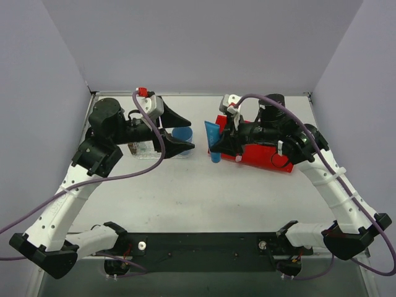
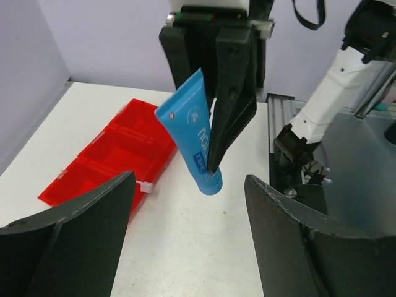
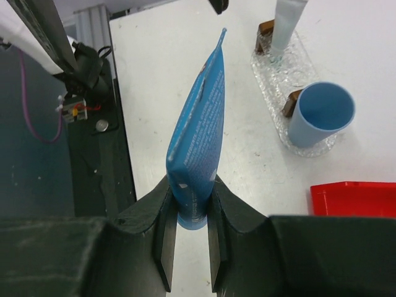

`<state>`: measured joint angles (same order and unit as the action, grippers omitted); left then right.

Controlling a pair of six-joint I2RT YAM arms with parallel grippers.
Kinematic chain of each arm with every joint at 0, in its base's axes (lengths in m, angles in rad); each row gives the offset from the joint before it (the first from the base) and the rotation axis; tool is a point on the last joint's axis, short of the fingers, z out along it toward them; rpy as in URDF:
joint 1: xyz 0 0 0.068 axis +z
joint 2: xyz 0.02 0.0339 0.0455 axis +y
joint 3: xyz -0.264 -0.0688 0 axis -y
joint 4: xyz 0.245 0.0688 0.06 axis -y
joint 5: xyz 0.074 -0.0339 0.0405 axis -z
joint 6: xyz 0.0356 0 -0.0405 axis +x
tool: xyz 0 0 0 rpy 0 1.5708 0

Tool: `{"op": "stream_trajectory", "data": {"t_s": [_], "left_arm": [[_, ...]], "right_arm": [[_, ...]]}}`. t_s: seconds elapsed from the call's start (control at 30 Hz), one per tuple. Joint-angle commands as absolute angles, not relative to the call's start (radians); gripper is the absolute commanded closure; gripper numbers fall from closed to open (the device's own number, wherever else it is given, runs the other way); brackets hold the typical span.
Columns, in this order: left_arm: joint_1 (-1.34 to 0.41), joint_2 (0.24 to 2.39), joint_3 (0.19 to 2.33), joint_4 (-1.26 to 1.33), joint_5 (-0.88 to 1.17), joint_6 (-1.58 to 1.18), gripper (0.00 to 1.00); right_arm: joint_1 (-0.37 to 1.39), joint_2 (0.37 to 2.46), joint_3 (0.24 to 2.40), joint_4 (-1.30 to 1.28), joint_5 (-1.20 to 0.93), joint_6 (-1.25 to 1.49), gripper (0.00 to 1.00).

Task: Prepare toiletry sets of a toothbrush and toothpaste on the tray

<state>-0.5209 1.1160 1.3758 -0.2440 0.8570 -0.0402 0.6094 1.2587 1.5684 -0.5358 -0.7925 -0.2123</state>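
My right gripper (image 3: 189,247) is shut on the cap end of the bright blue toothpaste tube (image 3: 198,142) and holds it above the table; it also shows in the top view (image 1: 213,139) and the left wrist view (image 2: 195,145). The transparent bumpy tray (image 3: 275,80) lies ahead, with a white-grey tube (image 3: 288,25) standing at its far end and the blue cup (image 3: 322,114) at its near end. My left gripper (image 1: 192,134) is open and empty above the cup (image 1: 181,133) and tray (image 1: 143,150). No toothbrush shows clearly. A small white stub (image 2: 145,185) pokes out at the red bin's edge.
The red three-compartment bin (image 1: 263,153) sits under my right arm, right of the held tube; it also shows in the left wrist view (image 2: 105,167). Purple cables loop over both arms. Grey walls enclose the table on three sides.
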Motion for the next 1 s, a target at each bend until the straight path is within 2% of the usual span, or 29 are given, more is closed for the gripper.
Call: {"op": "stream_trajectory", "data": {"t_s": [0.0, 0.17, 0.2, 0.27, 0.7, 0.8, 0.93, 0.97], "left_arm": [[-0.518, 1.132, 1.399, -0.23, 0.988, -0.066, 0.18], [-0.52, 1.152, 1.365, -0.177, 1.046, -0.08, 0.17], [-0.522, 1.152, 1.358, -0.16, 1.054, -0.084, 0.13], [-0.528, 1.154, 1.339, -0.129, 1.054, -0.086, 0.12], [-0.594, 1.203, 1.33, -0.087, 1.078, -0.084, 0.1], [-0.601, 1.207, 1.324, -0.086, 1.078, -0.084, 0.13], [-0.607, 1.213, 1.321, -0.098, 1.072, -0.077, 0.25], [-0.607, 1.216, 1.321, -0.104, 1.072, -0.072, 0.32]], "right_arm": [[0.637, 1.229, 1.539, -0.555, -0.868, -0.313, 1.0], [0.673, 1.233, 1.528, -0.58, -0.871, -0.345, 1.0], [0.679, 1.233, 1.528, -0.586, -0.871, -0.357, 1.0], [0.695, 1.239, 1.525, -0.597, -0.868, -0.368, 1.0], [0.73, 1.295, 1.546, -0.612, -0.854, -0.391, 1.0], [0.733, 1.307, 1.551, -0.614, -0.851, -0.397, 1.0], [0.739, 1.313, 1.554, -0.615, -0.847, -0.399, 1.0], [0.738, 1.315, 1.555, -0.615, -0.845, -0.399, 1.0]]}}
